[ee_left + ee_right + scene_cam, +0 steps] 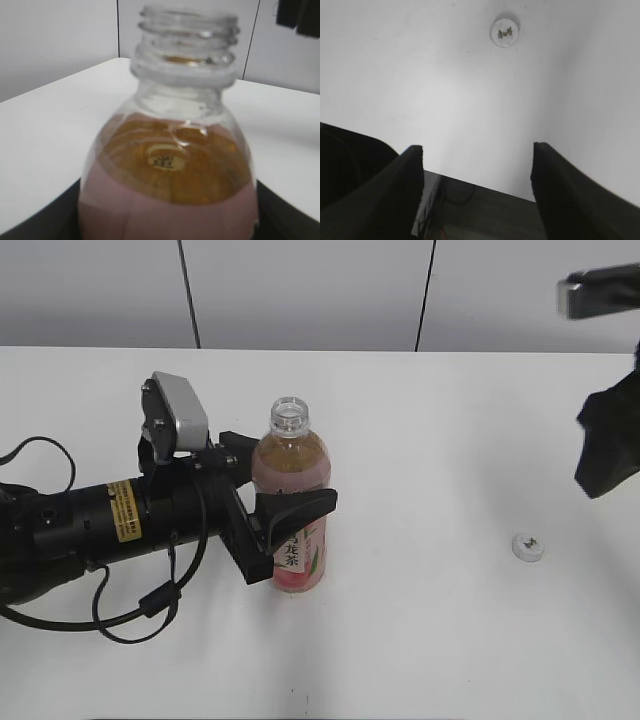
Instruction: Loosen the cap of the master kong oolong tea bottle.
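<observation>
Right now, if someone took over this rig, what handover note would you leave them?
Left pincer: shut on the master kong oolong tea bottle, gripping it around the body and holding it upright on the table.
Right pincer: open, empty, raised above the table at the right.
Cap: off the bottle, lying on the table to the right, apart from both arms. The bottle neck is open, threads bare.
Done: cap loosened and fully removed.
Left: nothing on the cap; release the bottle if wanted.
</observation>
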`<move>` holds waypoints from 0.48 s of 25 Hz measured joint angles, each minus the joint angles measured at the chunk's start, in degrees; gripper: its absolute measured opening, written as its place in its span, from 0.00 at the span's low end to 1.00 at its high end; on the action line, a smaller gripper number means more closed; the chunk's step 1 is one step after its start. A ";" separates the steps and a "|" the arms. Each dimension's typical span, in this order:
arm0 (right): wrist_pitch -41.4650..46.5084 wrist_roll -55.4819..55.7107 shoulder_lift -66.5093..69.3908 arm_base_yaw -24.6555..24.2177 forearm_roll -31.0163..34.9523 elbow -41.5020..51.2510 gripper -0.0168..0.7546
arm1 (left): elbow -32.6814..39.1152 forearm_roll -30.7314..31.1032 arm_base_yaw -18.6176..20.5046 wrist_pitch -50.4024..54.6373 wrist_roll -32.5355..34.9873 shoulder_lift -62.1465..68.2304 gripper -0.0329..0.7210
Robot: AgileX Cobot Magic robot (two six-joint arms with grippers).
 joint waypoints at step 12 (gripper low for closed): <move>0.48 0.22 -49.57 0.00 4.09 17.76 0.67 | 0.00 0.00 0.00 0.00 0.15 0.00 0.66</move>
